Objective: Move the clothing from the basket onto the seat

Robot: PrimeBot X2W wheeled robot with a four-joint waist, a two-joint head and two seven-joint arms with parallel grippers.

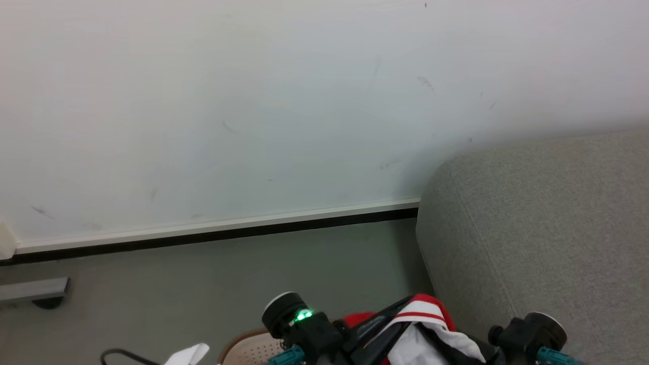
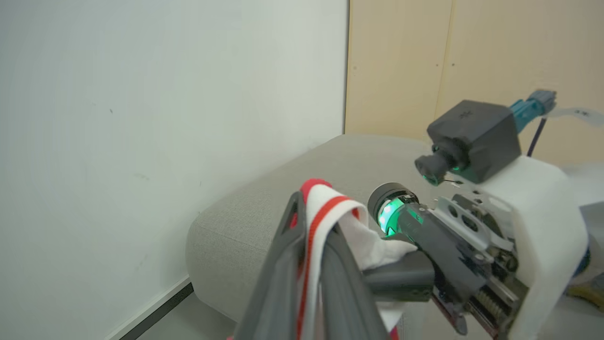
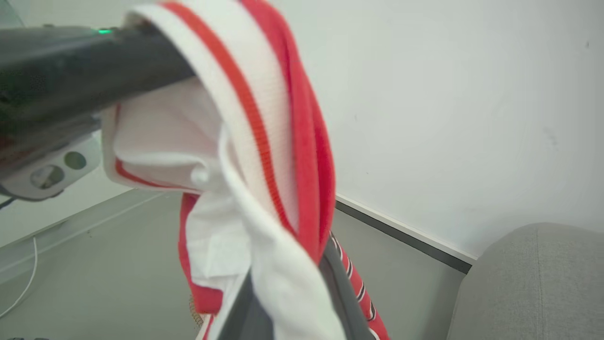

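A red piece of clothing point(image 1: 425, 310) with white trim hangs between both grippers, lifted above the floor beside the seat. My left gripper point(image 1: 400, 310) is shut on its red-and-white band; in the left wrist view the band point(image 2: 330, 204) is pinched between the left gripper's point(image 2: 317, 215) fingers. My right gripper point(image 3: 288, 271) is shut on a white fold of the same clothing point(image 3: 264, 118), just beside the left one. A corner of the cream perforated basket point(image 1: 248, 349) shows below the left wrist. The grey seat point(image 1: 547, 228) stands to the right, against the wall.
A white wall with a baseboard point(image 1: 218, 230) runs behind the grey floor. A dark cable point(image 1: 121, 355) and a white scrap point(image 1: 190, 353) lie at the lower left. A grey metal foot point(image 1: 30, 290) sits at the left edge. A pale wooden panel point(image 2: 462, 61) stands behind the seat.
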